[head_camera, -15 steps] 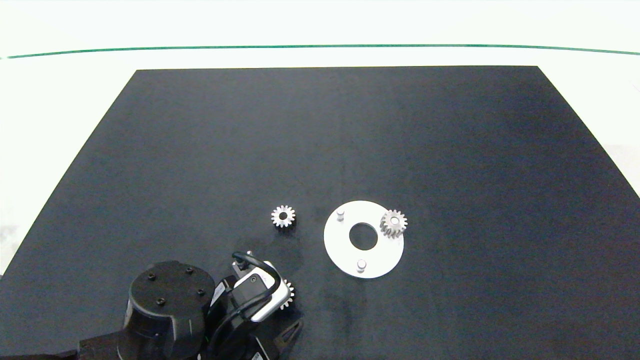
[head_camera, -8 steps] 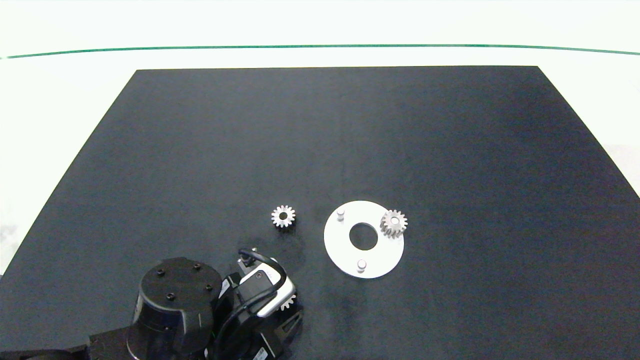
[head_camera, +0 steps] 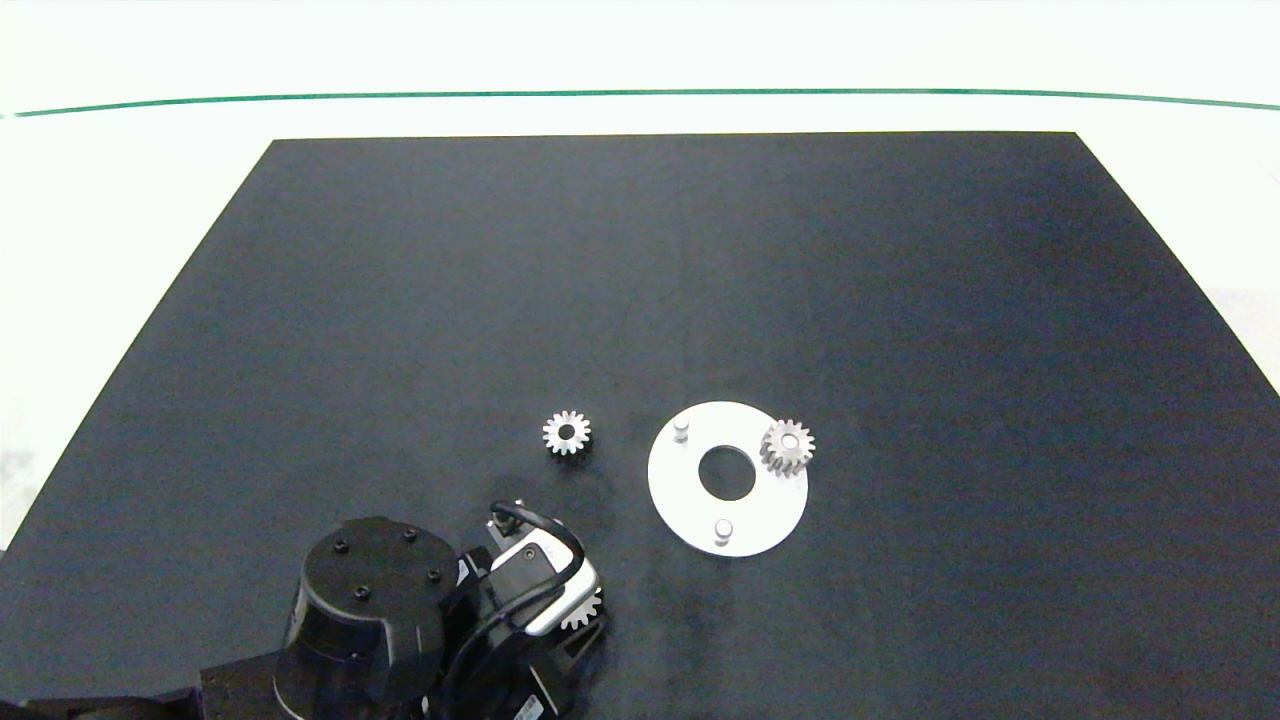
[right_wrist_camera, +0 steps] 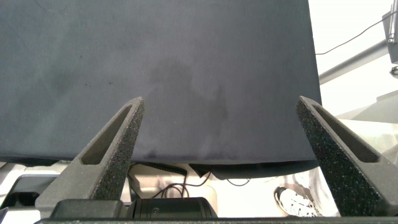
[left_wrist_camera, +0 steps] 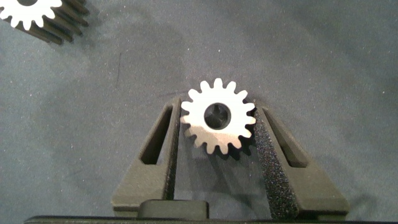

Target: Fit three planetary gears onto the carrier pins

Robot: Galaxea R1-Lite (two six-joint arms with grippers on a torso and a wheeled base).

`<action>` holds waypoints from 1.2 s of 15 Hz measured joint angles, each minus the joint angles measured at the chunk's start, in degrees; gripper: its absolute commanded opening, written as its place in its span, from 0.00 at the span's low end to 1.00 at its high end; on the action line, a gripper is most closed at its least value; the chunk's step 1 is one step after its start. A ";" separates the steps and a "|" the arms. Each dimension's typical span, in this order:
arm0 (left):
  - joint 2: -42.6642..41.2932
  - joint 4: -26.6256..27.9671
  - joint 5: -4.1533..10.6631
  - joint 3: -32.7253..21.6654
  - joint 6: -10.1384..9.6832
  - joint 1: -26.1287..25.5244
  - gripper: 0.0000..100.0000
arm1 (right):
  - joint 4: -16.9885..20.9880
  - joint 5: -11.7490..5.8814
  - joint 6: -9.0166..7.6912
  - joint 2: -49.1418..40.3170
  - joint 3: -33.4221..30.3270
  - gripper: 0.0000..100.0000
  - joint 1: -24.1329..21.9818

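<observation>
Gripping one planetary gear (left_wrist_camera: 218, 121) between its closed fingers, our left gripper (left_wrist_camera: 217, 134) sits low over the black mat (head_camera: 400, 300), near its front edge. We see a second gear (head_camera: 567, 433) loose beside the white disc (head_camera: 680, 490), a third gear (head_camera: 788, 446) seated on a carrier pin. Our right gripper (right_wrist_camera: 217, 134) hangs spread wide off the mat's edge.

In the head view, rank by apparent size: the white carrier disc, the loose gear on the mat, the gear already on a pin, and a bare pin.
1. Flat white round disc: clearly largest.
2. Silver-grey metal gear on the mat and the mounted, tilted-looking gear: about alike, so unranked.
3. Bare silver-white peg: smallest.
</observation>
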 measured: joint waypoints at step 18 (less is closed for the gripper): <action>-4.44 9.67 0.52 -4.71 0.09 -1.12 0.13 | 0.12 0.05 0.05 0.05 0.40 1.00 -0.06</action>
